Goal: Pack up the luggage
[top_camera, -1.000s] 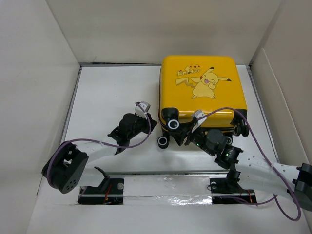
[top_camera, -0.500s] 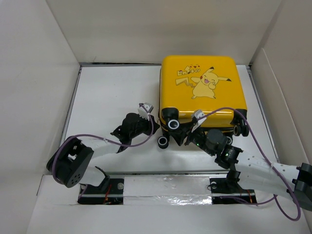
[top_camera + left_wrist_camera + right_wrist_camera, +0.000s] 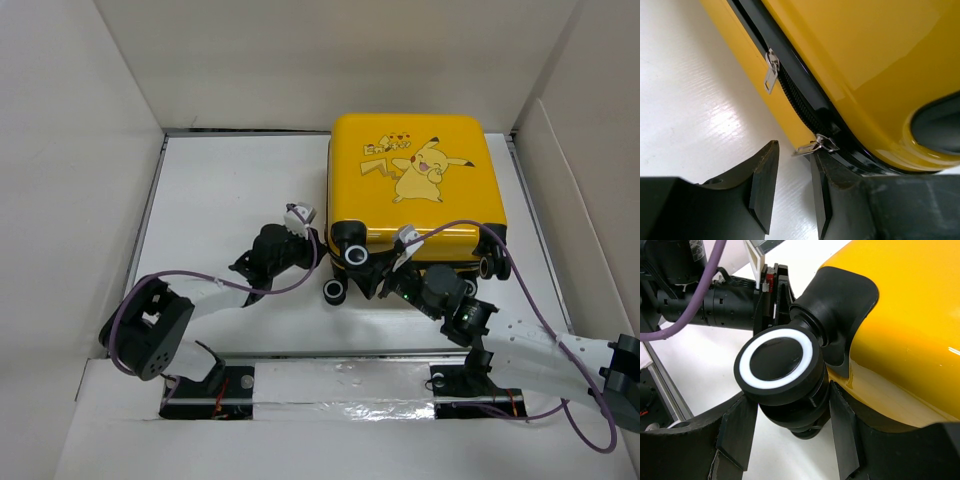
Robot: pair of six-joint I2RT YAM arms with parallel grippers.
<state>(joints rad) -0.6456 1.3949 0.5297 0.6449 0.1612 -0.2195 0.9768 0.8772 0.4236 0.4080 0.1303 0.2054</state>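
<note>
The yellow suitcase [image 3: 415,185] lies flat and closed at the back right of the white table, Pikachu print up. My left gripper [image 3: 312,245] is at its near left corner, low beside the black zipper line. In the left wrist view the gripper [image 3: 794,147] is open with a narrow gap, and a silver zipper pull [image 3: 812,146] lies at the tip of the right finger. A second pull [image 3: 771,75] hangs farther along the zipper. My right gripper [image 3: 378,270] holds the front caster wheel [image 3: 777,365], one finger on each side of it.
Another black wheel [image 3: 334,291] sticks out at the near left, and one [image 3: 490,266] at the near right. White walls enclose the table on three sides. A metal rail [image 3: 340,385] runs along the near edge. The left arm's wrist [image 3: 715,290] is just left of the held wheel.
My left gripper has moved a little right and away, closer to the suitcase's corner. The right arm and the suitcase have not moved.
</note>
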